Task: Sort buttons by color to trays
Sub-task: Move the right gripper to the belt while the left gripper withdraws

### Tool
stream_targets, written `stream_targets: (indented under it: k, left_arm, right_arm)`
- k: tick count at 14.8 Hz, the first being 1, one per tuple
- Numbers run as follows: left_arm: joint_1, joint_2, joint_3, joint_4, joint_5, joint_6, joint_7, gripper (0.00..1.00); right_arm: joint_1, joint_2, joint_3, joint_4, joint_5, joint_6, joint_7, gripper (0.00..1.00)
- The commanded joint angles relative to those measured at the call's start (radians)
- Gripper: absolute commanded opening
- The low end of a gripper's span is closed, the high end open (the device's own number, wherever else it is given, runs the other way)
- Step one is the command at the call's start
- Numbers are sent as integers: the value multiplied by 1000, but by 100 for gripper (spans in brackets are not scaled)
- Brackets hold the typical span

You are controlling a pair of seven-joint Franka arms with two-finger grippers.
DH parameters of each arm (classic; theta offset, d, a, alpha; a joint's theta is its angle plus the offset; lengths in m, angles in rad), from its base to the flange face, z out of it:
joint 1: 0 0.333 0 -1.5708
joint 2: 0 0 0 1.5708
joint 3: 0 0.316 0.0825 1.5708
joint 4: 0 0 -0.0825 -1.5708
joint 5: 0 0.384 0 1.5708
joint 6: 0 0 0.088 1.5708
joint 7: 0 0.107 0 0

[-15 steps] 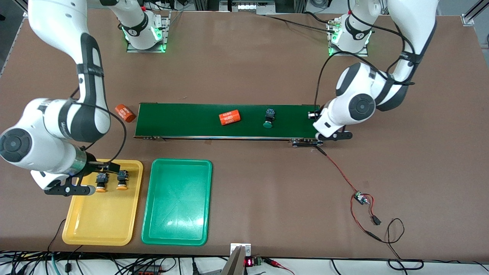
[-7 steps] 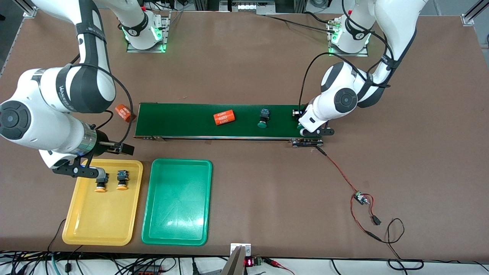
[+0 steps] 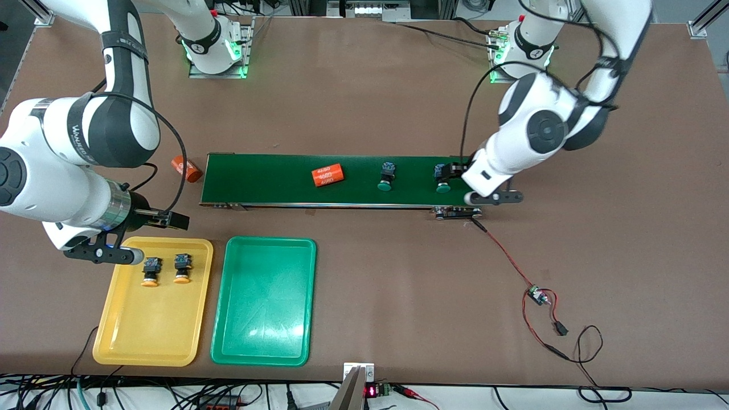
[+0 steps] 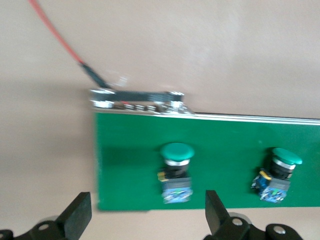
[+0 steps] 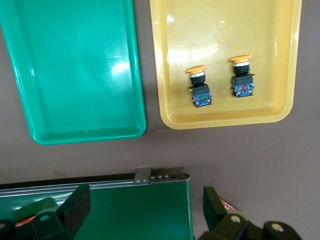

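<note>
The brown table (image 3: 364,102) carried a conveyor belt (image 3: 273,179) feeding two green buttons (image 3: 385,175) for sorting. The green tray (image 3: 263,341) held nothing; the yellow tray (image 3: 145,336) held both yellow buttons (image 3: 150,271). The right gripper (image 3: 145,236) hung released above that tray's edge; the left gripper (image 4: 145,212) stood released over the belt's end button.

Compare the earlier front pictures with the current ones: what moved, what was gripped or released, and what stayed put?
The left gripper opened, releasing a second green button onto the conveyor belt at its end. The first green button and the orange cylinder drifted along the belt toward the right arm's end. The right gripper, open, lifted off the yellow tray. Both yellow buttons, both trays and the cylinder beside the belt stayed.
</note>
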Motion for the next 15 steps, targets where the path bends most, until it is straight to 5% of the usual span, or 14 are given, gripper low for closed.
stream_targets:
  k: [1,4,7,11,15]
  left_arm:
    - [2,-30,53,93,88,-123,70,100]
    - [-8,-117,163,105,93,-200,286,100]
    - [-85,-211,352,113,93,-294,508,100]
    - [-85,-257,369,237,171,-488,512,100]
    - [-64,-254,369,274,166,-510,393,100]
  right_arm:
    - [47,-26,12,-24,-7,-8,1,100]
    - [102,-26,13,-26,-4,-9,5,100]
    - [185,-28,12,-24,-4,-9,2,100]
    - [338,-28,9,-24,-10,-11,153,100]
    - [440,-14,10,-26,-22,-3,278,100]
